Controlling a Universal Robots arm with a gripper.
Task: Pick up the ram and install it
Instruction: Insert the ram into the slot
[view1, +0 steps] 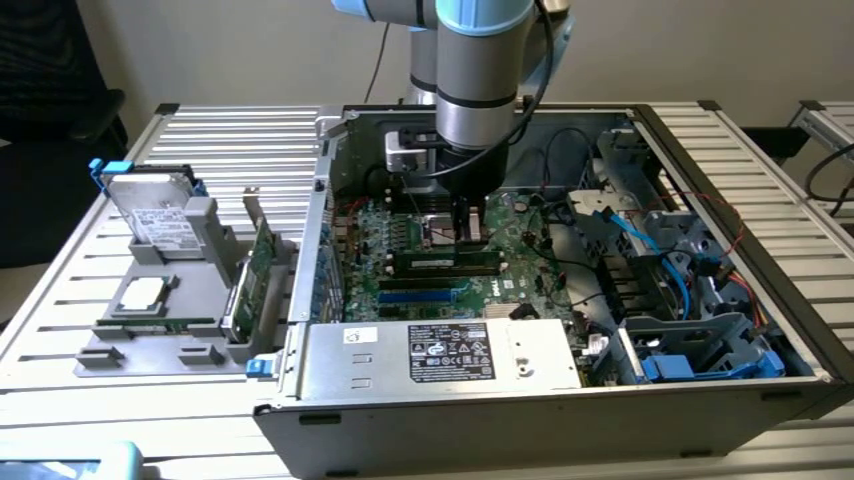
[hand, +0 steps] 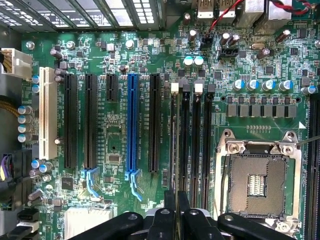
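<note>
Green stick: the ram (view1: 441, 263), a long thin green circuit-board stick with black chips and a white label, stands on edge along the memory slot nearest the expansion slots. The wrist view catches the ram (hand: 173, 150) edge-on.
Gripper: the black two-fingered gripper (view1: 467, 238) (hand: 176, 212) reaches down inside the case, fingers pressed close together on the stick's upper edge, about mid-length.
Board: green motherboard (hand: 115, 150) with black memory slots (hand: 197, 150), a blue expansion slot (hand: 132, 125) and a bare metal processor socket (hand: 257, 175).
Case: open grey metal computer case (view1: 561, 415) lying on its side.
Done: by my judgement the pick-up is finished, and the stick is at its slot and lined up with it.
Left: I cannot tell whether it is fully seated or the white end latch (hand: 174, 88) has closed. The gripper has not yet let go.
</note>
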